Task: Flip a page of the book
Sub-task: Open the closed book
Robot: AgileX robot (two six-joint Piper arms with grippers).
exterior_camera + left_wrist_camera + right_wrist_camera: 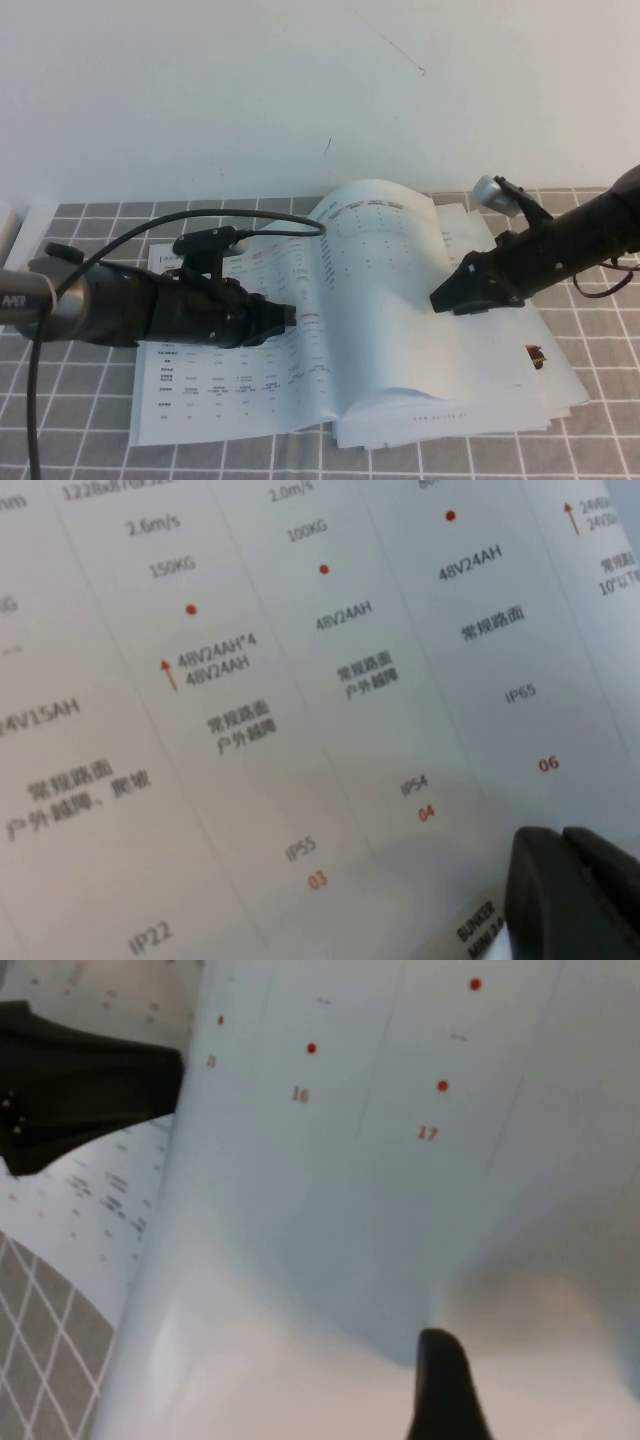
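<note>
We see the book (300, 340) lying open on the checked tablecloth (590, 340), near the back edge of the tabletop and about midway between its left and right edges. The page (385, 290) stands lifted off the right half in a soft arch, its table of small text at the top and the rest blank.

Our left gripper (285, 318) presses down on the densely printed left-hand page near the spine; in the left wrist view its fingertips (570, 890) sit together, flat on the paper. Our right gripper (450, 297) is at the raised page's outer edge, on the side toward the right edge of the tabletop. Its jaws stand apart, and we cannot tell whether a finger touches the sheet or only props it.

We judge the page light, thin and floppy, with a glossy face that would slip under a hard pad. It would buckle if pushed at its middle, so we would take it by the free outer edge, or sweep from beneath it, and carry it over the spine while the left gripper pins the book.
</note>
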